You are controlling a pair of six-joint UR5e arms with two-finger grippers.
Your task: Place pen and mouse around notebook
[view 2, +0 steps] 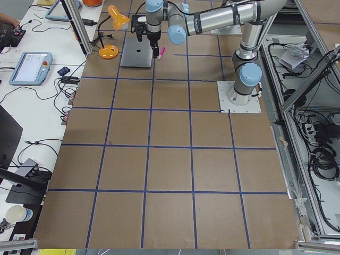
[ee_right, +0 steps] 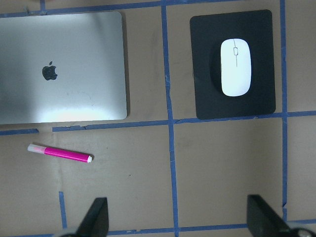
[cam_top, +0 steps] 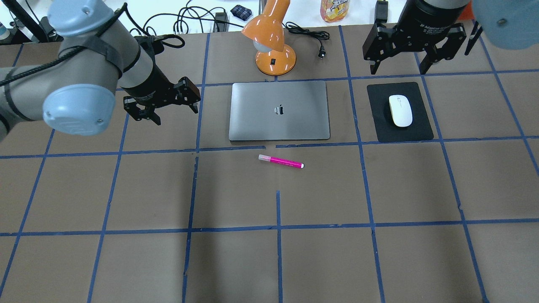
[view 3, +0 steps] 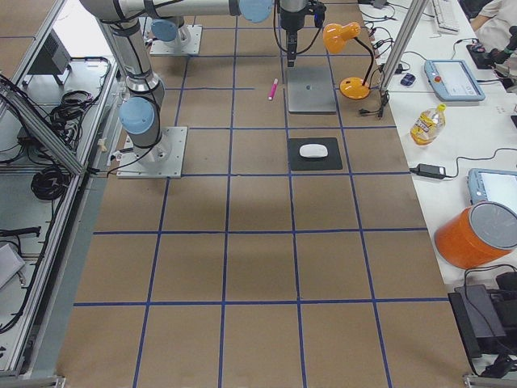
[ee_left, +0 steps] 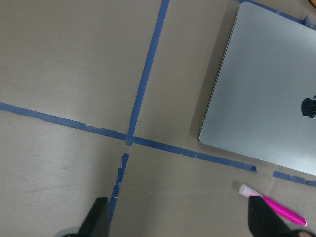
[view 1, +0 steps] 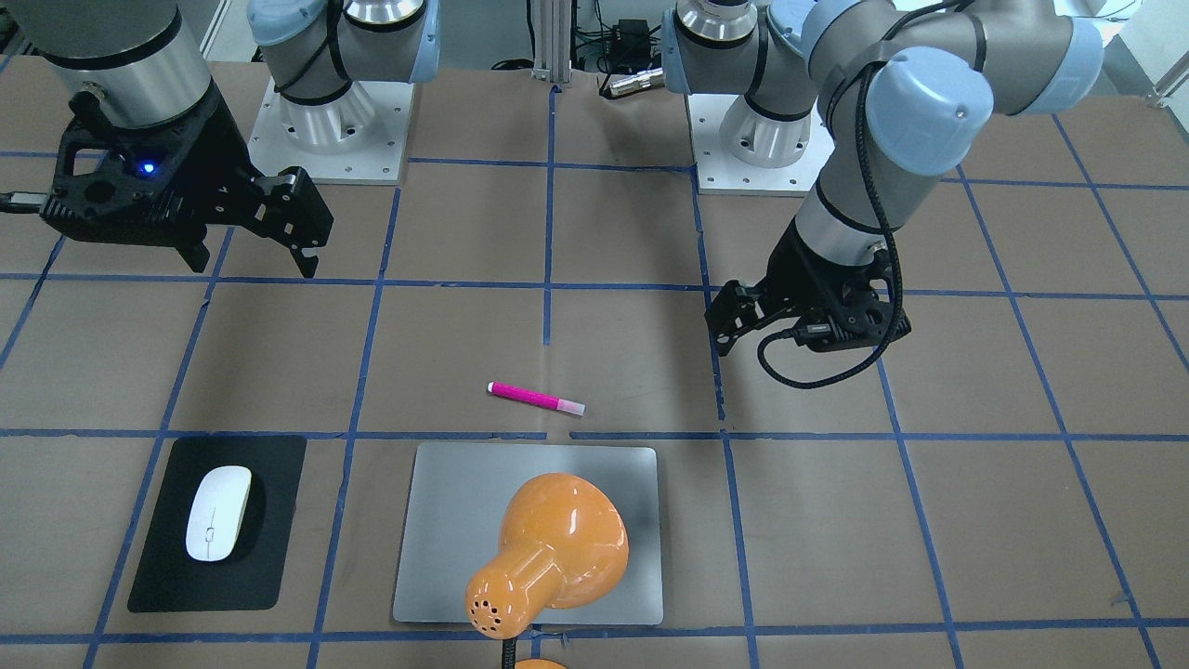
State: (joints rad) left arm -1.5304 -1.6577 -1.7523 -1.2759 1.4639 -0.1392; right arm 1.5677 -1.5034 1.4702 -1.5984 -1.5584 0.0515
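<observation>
The silver-grey notebook [cam_top: 294,122] lies flat at the far middle of the table. On the near side of it, a short way off, the magenta pen [cam_top: 281,161] lies on the brown surface with its pale cap pointing left. The white mouse [cam_top: 400,110] rests on a black mat to the notebook's right. My left gripper [cam_top: 177,117] hovers open and empty just left of the notebook. Beyond the mat, my right gripper [cam_top: 398,69] hangs open and empty. The right wrist view takes in the mouse [ee_right: 235,66], pen [ee_right: 60,153] and notebook [ee_right: 74,94].
The black mat [cam_top: 381,126] lies under the mouse. An orange desk lamp [cam_top: 273,54] stands at the notebook's far edge, with its shade leaning over that edge. A cord with a plug [cam_top: 321,52] and a bottle [cam_top: 334,10] lie along the far side.
</observation>
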